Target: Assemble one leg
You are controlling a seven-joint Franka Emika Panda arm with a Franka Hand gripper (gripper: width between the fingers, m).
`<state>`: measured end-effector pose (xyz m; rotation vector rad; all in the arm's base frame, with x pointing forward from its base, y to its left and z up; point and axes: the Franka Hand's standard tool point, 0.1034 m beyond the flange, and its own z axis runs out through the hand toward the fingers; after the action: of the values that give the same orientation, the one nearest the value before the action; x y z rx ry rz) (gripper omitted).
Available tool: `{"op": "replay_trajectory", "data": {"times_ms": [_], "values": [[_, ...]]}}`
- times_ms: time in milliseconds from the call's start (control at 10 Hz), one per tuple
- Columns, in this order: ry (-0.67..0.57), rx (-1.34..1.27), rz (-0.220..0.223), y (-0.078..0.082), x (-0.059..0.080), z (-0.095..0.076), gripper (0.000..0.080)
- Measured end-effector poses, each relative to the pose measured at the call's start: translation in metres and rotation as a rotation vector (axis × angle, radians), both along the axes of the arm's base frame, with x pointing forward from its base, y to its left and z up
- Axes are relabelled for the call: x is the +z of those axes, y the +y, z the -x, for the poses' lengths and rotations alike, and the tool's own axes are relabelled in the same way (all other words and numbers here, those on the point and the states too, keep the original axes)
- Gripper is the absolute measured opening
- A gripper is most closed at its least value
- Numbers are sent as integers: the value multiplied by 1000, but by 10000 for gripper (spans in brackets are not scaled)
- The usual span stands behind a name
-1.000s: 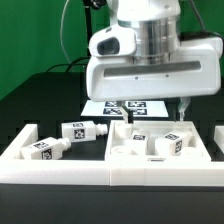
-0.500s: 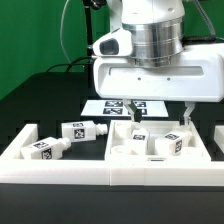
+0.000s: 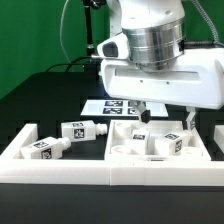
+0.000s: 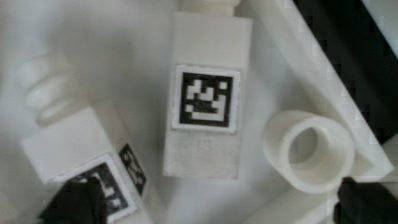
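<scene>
Two legs lie at the exterior view's left: one (image 3: 80,130) and one (image 3: 45,148). Two more rest on the wide white panel (image 3: 125,160): one (image 3: 168,144) and one (image 3: 138,137). My gripper (image 3: 165,117) hangs open and empty just above these two, its dark fingers (image 3: 142,113) apart. In the wrist view a long leg (image 4: 210,95) with a square tag lies between my fingertips (image 4: 377,195), a second leg (image 4: 86,158) lies beside it, and a round ring (image 4: 313,150) of the panel (image 4: 71,50) shows. The gripper (image 4: 217,208) touches nothing.
The marker board (image 3: 112,106) lies flat behind the panel, partly under the arm. A low white wall (image 3: 60,170) runs along the front and around the left-hand legs. The table is black, with a green backdrop behind it.
The arm has shifted toward the exterior view's right, over the panel. The gripper stays open. The legs have not moved.
</scene>
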<state>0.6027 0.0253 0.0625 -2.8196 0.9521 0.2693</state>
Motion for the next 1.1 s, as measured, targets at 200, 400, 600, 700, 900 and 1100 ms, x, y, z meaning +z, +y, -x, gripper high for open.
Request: {"op": "replay_trajectory", "data": {"times_ms": [200,400,600,700,900,1100], "values": [[145,-21,-82,-6,-3,5,650],[218,-7,-126,-10,-5,5,650],[323,7,-180,-13,-8,13,650],[400,13,-221,-11,-4,17,650],[500,29,-279,-6,-3,7,650],[484,44,-283,-6,-4,1,650]]}}
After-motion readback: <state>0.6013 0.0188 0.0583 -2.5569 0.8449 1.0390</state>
